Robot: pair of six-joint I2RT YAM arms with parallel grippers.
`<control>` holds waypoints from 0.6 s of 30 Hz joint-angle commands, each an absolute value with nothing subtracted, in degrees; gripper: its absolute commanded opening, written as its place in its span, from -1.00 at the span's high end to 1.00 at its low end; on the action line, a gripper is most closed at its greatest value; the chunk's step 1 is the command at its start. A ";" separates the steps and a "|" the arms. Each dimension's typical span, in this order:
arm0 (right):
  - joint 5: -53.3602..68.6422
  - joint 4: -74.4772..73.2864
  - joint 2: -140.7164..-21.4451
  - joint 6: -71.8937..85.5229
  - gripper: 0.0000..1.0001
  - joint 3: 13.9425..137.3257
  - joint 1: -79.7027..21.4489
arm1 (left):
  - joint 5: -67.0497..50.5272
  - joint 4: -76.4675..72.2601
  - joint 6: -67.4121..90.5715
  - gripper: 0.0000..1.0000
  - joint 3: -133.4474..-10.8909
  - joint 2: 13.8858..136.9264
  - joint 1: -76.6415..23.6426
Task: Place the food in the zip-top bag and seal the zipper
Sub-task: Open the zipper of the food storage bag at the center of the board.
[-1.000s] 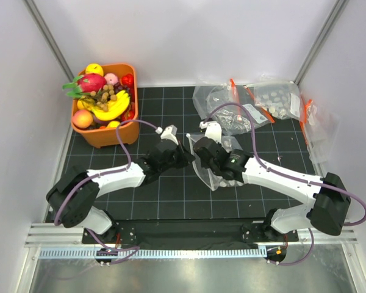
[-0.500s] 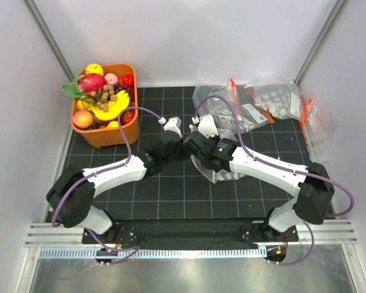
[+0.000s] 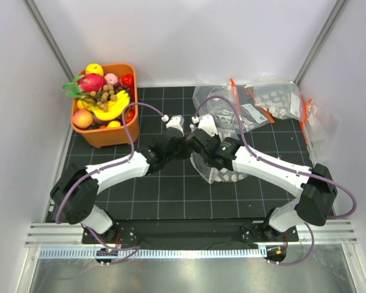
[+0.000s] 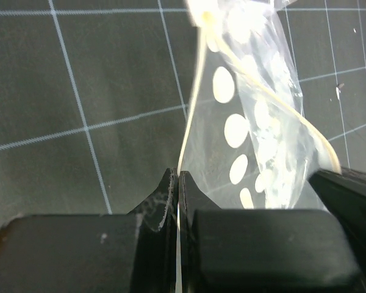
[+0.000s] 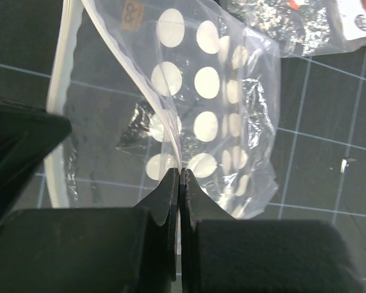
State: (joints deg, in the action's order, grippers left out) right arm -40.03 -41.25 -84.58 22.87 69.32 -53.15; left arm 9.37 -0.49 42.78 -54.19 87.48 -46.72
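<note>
The zip-top bag (image 3: 224,174) sits mid-worktop (image 3: 171,195). Its long axis runs from the mouth, held up at the centre, back toward the right arm's side. The zipper (image 4: 195,104) edge points at both tools. The left tool (image 4: 178,180) and the right tool (image 5: 180,176) are each pinched closed on the mouth edge. The food (image 3: 107,104) sits in the orange basket (image 3: 110,139) at the far left.

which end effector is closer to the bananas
Left. The left end effector is right of the bananas and nearer the arm bases, shut on the bag. The right end effector grips the bag just beyond it, farther right.
</note>
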 commanded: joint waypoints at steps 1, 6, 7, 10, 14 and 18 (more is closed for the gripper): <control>-43.47 -42.88 -82.62 21.80 0.99 72.58 -53.00 | 9.58 1.32 40.17 1.00 -57.57 88.41 -45.27; -52.81 -48.51 -83.93 20.31 0.99 79.62 -52.12 | 9.14 1.84 39.46 1.00 -58.18 89.91 -44.65; -53.78 -49.04 -84.02 20.04 0.99 82.07 -51.95 | 9.31 1.85 39.38 1.00 -58.36 90.17 -44.65; -55.99 -50.01 -84.55 18.81 0.99 86.38 -51.07 | 9.58 2.11 39.29 0.99 -58.45 91.05 -44.39; -54.23 -50.54 -86.30 17.58 0.99 88.77 -50.01 | 7.91 2.11 39.02 0.79 -59.23 91.14 -42.90; -48.19 -48.70 -88.59 17.84 0.98 87.63 -47.91 | 3.96 3.60 37.18 -0.07 -60.73 88.52 -41.31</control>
